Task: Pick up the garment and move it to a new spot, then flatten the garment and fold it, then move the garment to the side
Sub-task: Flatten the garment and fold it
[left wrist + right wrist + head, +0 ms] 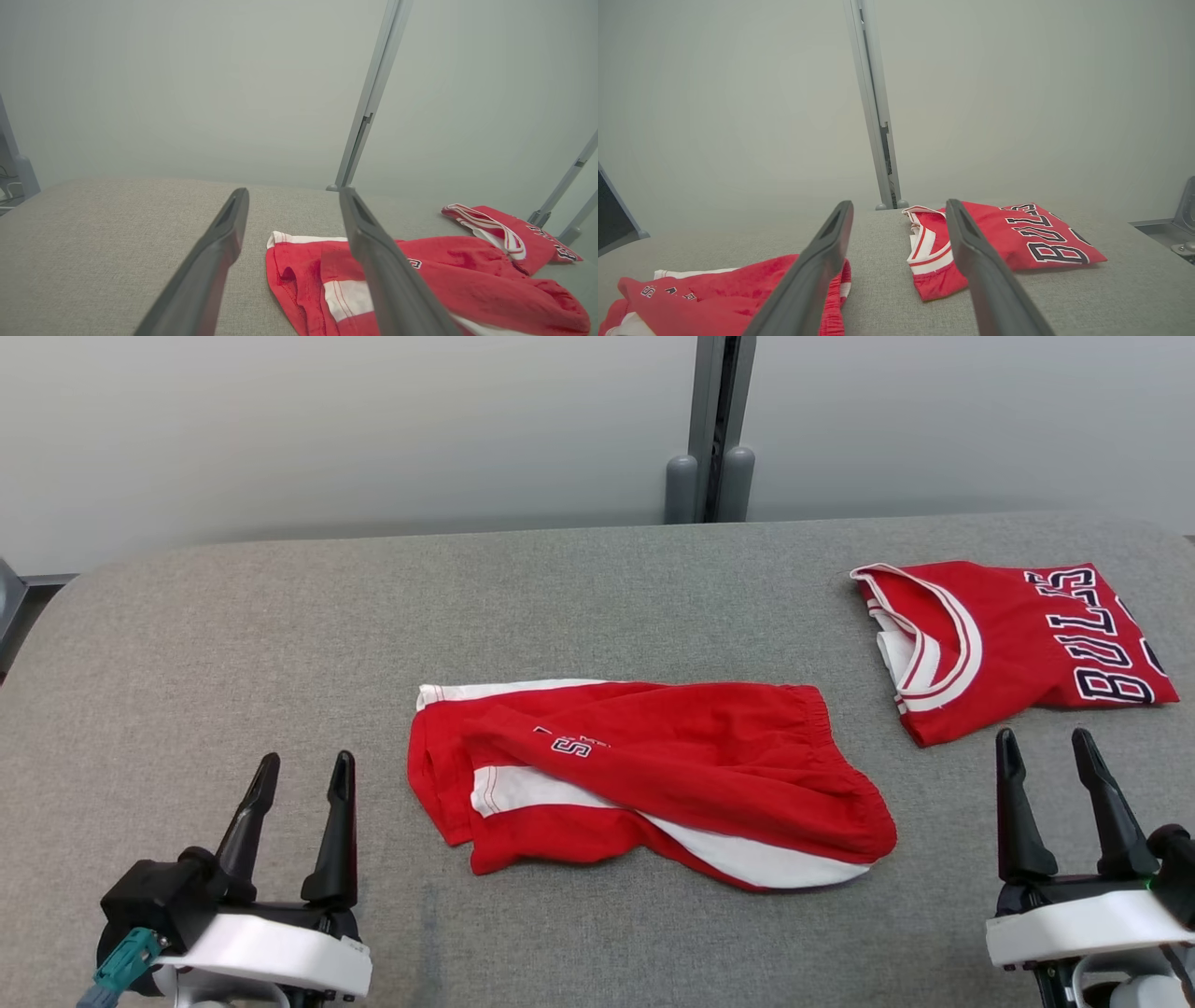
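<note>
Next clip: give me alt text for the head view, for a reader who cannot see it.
Crumpled red shorts with white stripes lie in the middle of a grey padded table; a folded red jersey sits apart at the far right. The left gripper and right gripper rest open and empty at the bottom corners.

1. Your left gripper has two long, tapering black fingers on a white wrist shell.
2. A teal connector sits beside its black housing.
3. Your right gripper looks alike: black fingers, white shell.
</note>
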Tool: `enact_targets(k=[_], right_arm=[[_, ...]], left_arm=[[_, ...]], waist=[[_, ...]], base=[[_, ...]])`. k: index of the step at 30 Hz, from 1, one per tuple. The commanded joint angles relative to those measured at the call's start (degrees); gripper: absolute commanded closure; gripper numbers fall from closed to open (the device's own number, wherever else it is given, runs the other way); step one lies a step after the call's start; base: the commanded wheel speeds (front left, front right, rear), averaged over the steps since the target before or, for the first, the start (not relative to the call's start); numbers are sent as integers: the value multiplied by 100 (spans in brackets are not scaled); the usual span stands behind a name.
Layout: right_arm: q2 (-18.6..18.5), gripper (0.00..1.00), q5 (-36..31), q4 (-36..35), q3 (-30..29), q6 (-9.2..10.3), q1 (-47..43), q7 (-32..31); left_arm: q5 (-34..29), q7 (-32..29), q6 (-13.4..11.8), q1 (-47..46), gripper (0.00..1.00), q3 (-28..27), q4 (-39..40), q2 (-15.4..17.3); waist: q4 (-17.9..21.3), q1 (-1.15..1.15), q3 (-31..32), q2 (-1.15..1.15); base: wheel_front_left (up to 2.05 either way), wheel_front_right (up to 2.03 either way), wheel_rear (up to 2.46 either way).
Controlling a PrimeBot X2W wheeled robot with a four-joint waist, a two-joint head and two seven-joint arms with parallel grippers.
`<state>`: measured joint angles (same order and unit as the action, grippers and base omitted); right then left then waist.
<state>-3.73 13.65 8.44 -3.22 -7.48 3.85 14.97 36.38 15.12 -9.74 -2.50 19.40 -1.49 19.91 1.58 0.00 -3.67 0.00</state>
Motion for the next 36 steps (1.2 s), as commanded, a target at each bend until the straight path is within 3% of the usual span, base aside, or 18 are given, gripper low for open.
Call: enact_targets(k=[1, 13, 19, 24, 28, 36], right_arm=[[1, 0, -30, -8, -15, -4, -51, 25], [-146, 0, 58, 176, 270, -4, 45, 25], [-597, 0, 509, 703, 922, -3, 108, -233], [-1233, 0, 1089, 963, 1859, -3, 177, -679], [-1655, 0, 1442, 1116, 2443, -3, 324, -679], [-1925, 0, 1568, 1695, 3333, -3, 943, -496]], left_arm=[[-90, 5, 79, 60, 0, -96, 28, -53], [-408, 5, 351, 40, 0, -231, -174, -267], [-351, -197, 483, -62, 0, -52, -327, -249], [-329, -479, 577, -187, 0, 118, -371, -225], [-314, -632, 647, -255, 0, 237, -370, -230], [-261, -1217, 938, -608, 0, 618, -729, -249]], waist=[[-4, 0, -13, 0], [59, 0, -26, 0], [65, 0, -41, 0], [86, 0, -112, 0], [99, 0, -228, 0], [110, 0, -527, 0]], base=[[0, 0, 0], [0, 0, 0], [0, 0, 0], [0, 0, 0], [0, 0, 0], [0, 0, 0]])
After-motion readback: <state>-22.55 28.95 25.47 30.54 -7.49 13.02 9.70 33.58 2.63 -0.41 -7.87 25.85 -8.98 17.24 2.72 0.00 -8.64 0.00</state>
